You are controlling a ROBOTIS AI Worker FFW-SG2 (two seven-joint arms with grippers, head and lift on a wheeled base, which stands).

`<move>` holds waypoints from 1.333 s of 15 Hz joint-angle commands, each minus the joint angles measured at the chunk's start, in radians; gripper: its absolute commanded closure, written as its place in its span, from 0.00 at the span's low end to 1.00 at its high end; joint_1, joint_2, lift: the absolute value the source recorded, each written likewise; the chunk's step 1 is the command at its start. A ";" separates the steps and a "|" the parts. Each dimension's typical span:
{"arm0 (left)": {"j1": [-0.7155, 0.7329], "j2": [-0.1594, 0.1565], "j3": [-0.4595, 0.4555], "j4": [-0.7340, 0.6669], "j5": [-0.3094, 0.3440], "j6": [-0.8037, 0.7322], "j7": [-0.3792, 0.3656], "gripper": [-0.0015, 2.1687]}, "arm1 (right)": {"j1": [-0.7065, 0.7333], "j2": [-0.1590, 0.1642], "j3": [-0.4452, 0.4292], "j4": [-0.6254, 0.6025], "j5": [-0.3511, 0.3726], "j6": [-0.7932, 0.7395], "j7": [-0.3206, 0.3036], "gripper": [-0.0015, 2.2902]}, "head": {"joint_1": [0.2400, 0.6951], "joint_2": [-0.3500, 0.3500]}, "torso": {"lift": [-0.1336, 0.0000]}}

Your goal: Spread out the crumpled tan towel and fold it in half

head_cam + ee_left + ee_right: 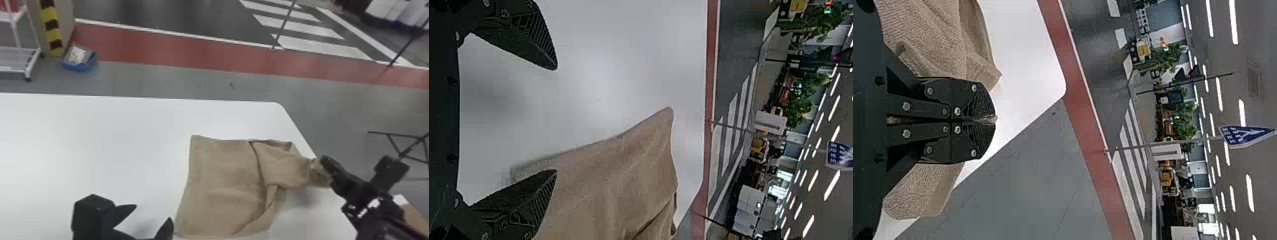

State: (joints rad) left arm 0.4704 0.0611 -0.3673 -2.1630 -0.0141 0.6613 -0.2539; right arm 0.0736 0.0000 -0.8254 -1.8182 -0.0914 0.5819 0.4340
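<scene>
one tan towel (223, 178) is lying toward the right edge of the white tabletop (95, 143), partly spread and partly bunched. its left part is resting fairly flat, with a nearly straight side running from its far left corner to its near left corner. its right part is lying doubled over itself, with a dark crease along the turned layer and a narrow flap near the middle. its far side is stopping short of the tabletop's far edge.

on the right the cloth is narrowing into a gathered neck near the tabletop's right edge, and there the right hand (325, 163) is gripping it. in the right wrist view its fingers (978, 100) are pressing together, with cloth bulging out on both sides. a soft shadow is falling on the tabletop by the gathered part.

the left hand (153, 213) is holding nothing and is hovering over the tabletop, beside the towel's near left corner, its two fingers standing wide apart. in the left wrist view one fingertip is overlapping the towel's side; whether it is touching, i cannot tell.

past the tabletop's far edge, a blue bin (78, 66) with pale contents is sitting on the floor beside a yellow and black striped post (49, 27), and a white rack (19, 69) is standing left of them. black metal legs (387, 133) are showing beyond the right edge.
</scene>
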 commanded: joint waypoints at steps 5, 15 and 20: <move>-0.013 0.013 -0.074 0.035 -0.015 -0.036 -0.001 0.10 | 0.000 0.001 0.002 -0.016 -0.001 -0.024 0.000 0.50 | 1.00 0.00 | 0.07; -0.026 0.034 -0.153 0.114 -0.063 -0.125 -0.001 0.13 | -0.008 0.001 0.008 -0.036 -0.001 -0.036 0.000 0.50 | 1.00 0.00 | 0.07; -0.038 0.036 -0.174 0.161 -0.107 -0.168 0.022 0.18 | -0.008 0.001 0.003 -0.035 -0.001 -0.043 0.000 0.50 | 1.00 0.00 | 0.07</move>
State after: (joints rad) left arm 0.4341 0.0954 -0.5403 -2.0136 -0.1119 0.5027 -0.2303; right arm 0.0659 0.0000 -0.8217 -1.8541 -0.0920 0.5393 0.4341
